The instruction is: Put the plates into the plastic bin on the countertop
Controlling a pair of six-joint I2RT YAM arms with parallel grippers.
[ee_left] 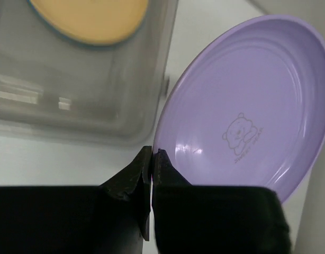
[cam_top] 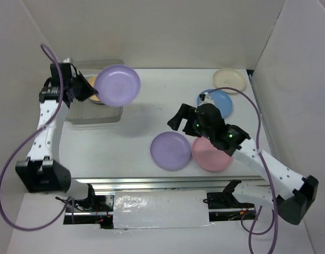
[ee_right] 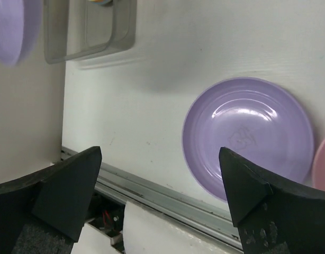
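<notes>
Lilac plate [cam_top: 117, 85] rim pinched in L gripper [ee_left: 153, 155], tilted.

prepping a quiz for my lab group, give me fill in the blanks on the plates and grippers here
1. The raised lilac plate is pinched at its rim by the ___ gripper.
2. The plate visible inside the plastic bin is ___ in colour.
3. The right gripper has its jaws ___.
4. The second lilac plate, on the countertop, lies next to the ___ plate.
Missing words: left; yellow-orange; open; pink.
</notes>
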